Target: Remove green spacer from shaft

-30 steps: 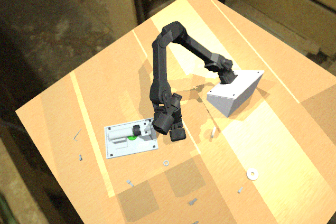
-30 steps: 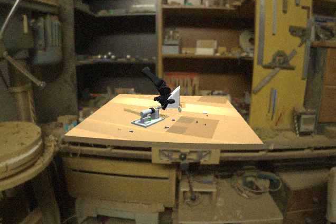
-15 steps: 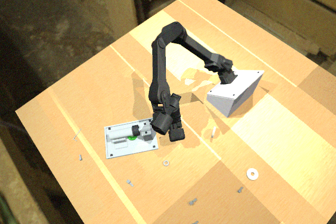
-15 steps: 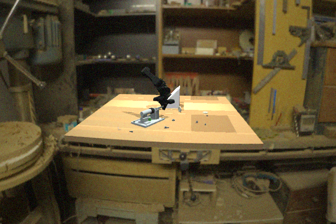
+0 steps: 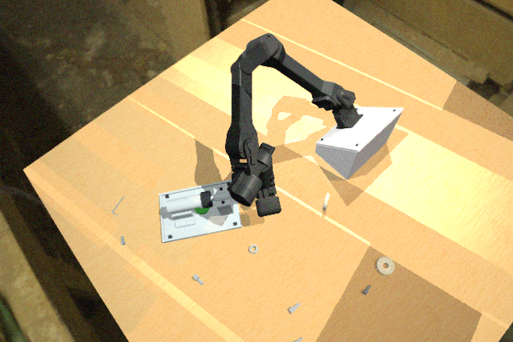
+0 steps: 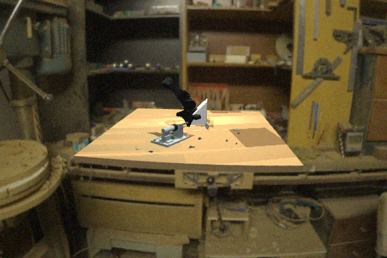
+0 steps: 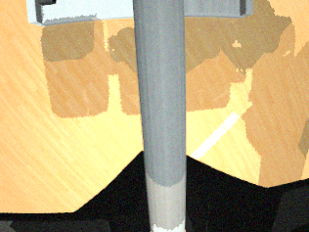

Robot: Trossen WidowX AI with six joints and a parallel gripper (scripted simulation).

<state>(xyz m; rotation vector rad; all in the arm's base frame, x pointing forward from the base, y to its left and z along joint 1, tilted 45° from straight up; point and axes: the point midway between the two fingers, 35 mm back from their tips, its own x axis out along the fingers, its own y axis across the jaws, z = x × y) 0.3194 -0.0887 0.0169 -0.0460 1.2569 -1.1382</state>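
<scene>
The fixture has a pale base plate (image 5: 165, 227) (image 7: 112, 10). A thick white cylinder (image 5: 182, 203) (image 6: 169, 128) lies level above it, with a black collar (image 5: 206, 199) (image 6: 174, 126) at its right end. An upright grey block (image 6: 179, 131) stands beside the collar. The green spacer (image 5: 202, 210) (image 6: 172, 137) shows low under the cylinder, near the collar, apparently down on the plate. The grey shaft (image 6: 184, 124) (image 7: 162, 97) sticks out toward the arm. My gripper (image 6: 188, 123) (image 7: 155, 158) is shut on the shaft; the fingertips are hidden in the top view. Shaft depth inside the fixture is hidden.
The white wedge-shaped arm mount (image 5: 358, 128) (image 6: 201, 114) stands at the back right. Around lie a small ring (image 5: 253, 248), a large washer (image 5: 385, 265), a hex key (image 5: 118, 205), a white-tipped piece (image 5: 326, 202) and several screws, one (image 5: 198, 279) in front of the plate.
</scene>
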